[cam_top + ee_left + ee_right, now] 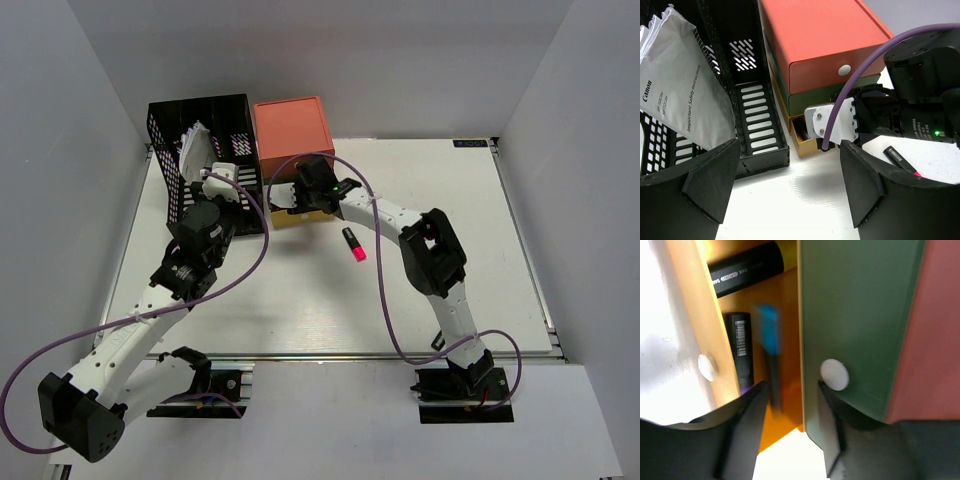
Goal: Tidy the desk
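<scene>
Bench: long axis left-right, spanning from arm bases to back wall. Far-left corner: mesh rack holds booklets. Yellow drawer open, holds markers and blue-capped pen. Left gripper and right gripper both released, empty.

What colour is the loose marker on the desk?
The marker is black with a pink end; clearest in top external.

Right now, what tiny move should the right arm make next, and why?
Probably draw the right gripper straight back out of the yellow drawer. Its jaws stand apart, and the blue-capped pen, blurred, looks let go inside the open drawer beside two black markers. Backing off would free it to fetch the pink marker lying on the desk.
</scene>
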Robot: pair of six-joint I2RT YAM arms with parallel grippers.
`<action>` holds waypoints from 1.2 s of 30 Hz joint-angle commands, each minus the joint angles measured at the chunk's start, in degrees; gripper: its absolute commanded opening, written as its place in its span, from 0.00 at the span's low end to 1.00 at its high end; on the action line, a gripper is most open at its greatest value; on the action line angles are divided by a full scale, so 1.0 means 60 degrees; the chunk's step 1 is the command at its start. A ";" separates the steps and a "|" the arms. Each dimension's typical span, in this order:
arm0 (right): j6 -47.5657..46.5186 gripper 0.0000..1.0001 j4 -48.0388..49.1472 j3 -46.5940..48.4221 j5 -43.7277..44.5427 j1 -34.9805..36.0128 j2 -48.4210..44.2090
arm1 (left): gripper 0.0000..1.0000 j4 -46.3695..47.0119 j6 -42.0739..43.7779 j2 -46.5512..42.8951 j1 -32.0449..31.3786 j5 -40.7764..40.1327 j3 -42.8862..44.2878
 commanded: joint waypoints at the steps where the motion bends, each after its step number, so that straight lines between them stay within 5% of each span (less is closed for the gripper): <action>1: -0.0196 0.52 0.0435 0.0468 0.0283 0.0043 -0.0007 | 0.90 0.0110 0.0013 -0.0192 0.0013 0.0101 -0.0015; 7: 0.0256 0.60 0.0114 0.0526 0.0283 0.0043 -0.0430 | 0.90 0.0139 -0.0031 -0.0250 0.0013 0.0131 -0.0015; 15: 0.1355 0.47 -0.1174 -0.0366 -0.0917 -0.0235 -0.2581 | 0.90 0.0212 -0.0162 -0.0426 0.0013 0.0453 -0.0044; 19: 0.1723 0.29 -0.3032 -0.0878 -0.1941 -0.0659 -0.3594 | 0.90 0.0285 -0.0207 -0.0587 0.0013 0.0702 -0.0117; 22: 0.0031 0.00 -0.4848 -0.2252 -0.3098 -0.1054 -0.4720 | 0.90 0.0329 -0.0250 -0.0631 0.0013 0.0819 -0.0146; 24: -0.1650 0.00 -0.5450 -0.4017 -0.3043 -0.1245 -0.5785 | 0.90 0.0329 -0.0280 -0.0646 0.0013 0.0863 -0.0132; 29: -0.2904 0.00 -0.6578 -0.5815 -0.2661 -0.1831 -0.7518 | 0.90 0.0344 -0.0338 -0.0719 0.0013 0.1010 -0.0146; 36: -0.3696 0.30 -0.9143 -0.6665 -0.2134 -0.2563 -0.8005 | 0.90 0.0329 -0.0353 -0.0749 0.0013 0.1010 -0.0176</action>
